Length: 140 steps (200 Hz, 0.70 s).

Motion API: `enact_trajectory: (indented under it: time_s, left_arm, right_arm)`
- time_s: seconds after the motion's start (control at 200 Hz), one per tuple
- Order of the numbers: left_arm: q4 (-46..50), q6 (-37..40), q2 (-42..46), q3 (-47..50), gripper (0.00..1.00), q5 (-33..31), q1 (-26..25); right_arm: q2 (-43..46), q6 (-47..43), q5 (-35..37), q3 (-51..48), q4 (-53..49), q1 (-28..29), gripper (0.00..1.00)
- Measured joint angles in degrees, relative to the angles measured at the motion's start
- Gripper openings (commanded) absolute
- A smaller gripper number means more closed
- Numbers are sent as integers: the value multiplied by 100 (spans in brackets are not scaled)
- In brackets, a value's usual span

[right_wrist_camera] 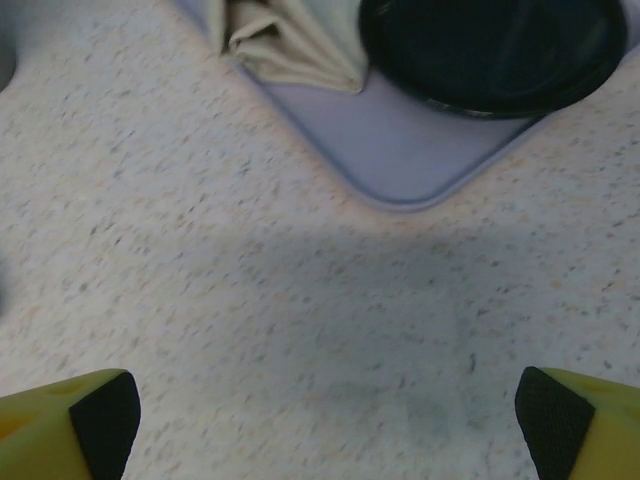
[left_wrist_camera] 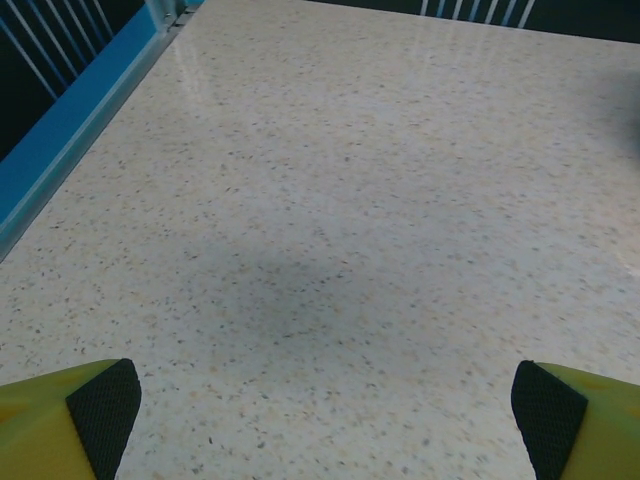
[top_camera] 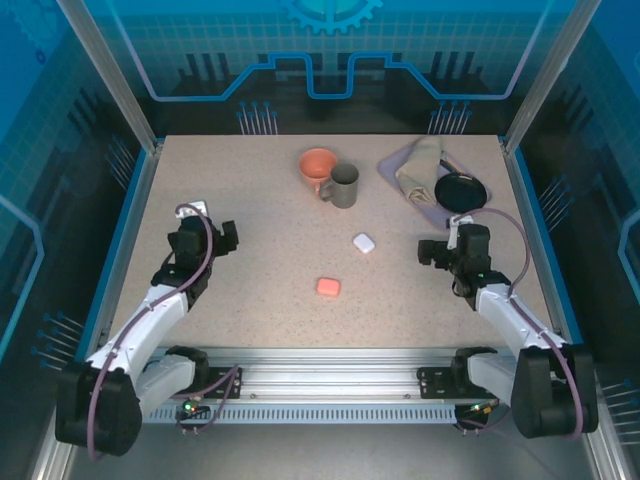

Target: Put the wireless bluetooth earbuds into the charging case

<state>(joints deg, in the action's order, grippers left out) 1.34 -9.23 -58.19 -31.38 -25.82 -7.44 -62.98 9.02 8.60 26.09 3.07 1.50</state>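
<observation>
1. Speckled beige stone covers the worktop (top_camera: 270,310), which lies between blue-edged walls, with both arms bolted at its near edge.
2. The left arm (top_camera: 150,310) reaches over the left side of the worktop. Its left claw (left_wrist_camera: 325,412) stands wide, the black pads (left_wrist_camera: 105,410) on yellow fingers far apart with nothing but bare surface between them.
3. The right arm (top_camera: 510,315) reaches over the right side. The right claw (right_wrist_camera: 325,415) is likewise spread wide and holds nothing, hanging just short of a tray's near corner.
4. That lavender tray (top_camera: 393,166) sits in the far right corner.
5. A black dish (top_camera: 460,190) rests on the tray's near end.
6. A folded beige cloth (top_camera: 420,165) lies on the tray beside the dish.
7. A metal mug (top_camera: 344,185) stands at far centre, touching or nearly touching an orange cup (top_camera: 317,165).
8. A white charging case (top_camera: 363,242) lies mid-worktop between the arms, nearer the right one.
9. A salmon-pink charging case (top_camera: 328,287) lies near it, closer to the arm bases.
10. Both cases look shut from above; whether the wireless bluetooth earbuds sit inside cannot be told.
</observation>
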Motion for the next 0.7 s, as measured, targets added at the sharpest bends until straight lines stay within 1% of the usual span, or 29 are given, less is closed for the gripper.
enact_trajectory:
  time_s: [0.175, 0.325, 0.435, 0.63, 0.7]
  left_arm:
    - [-946, 177, -319, 708, 99, 20, 236]
    - [-1869, 376, -592, 1207, 99, 313, 439]
    - [-2483, 590, -831, 1300, 99, 640, 498]
    - [-3646, 761, -1239, 1388, 99, 1298, 651]
    - [-3991, 772, -1475, 1390, 99, 1574, 697]
  right_arm:
    - [-765, -96, -177, -120, 1517, -144, 100]
    - [-1322, -197, -334, -190, 2476, -157, 100]
    - [-1606, -245, -472, -195, 2979, -225, 100]
    - [-1823, -446, -763, -195, 3436, -225, 100]
    - [-2111, -564, -826, -203, 3823, -181, 100]
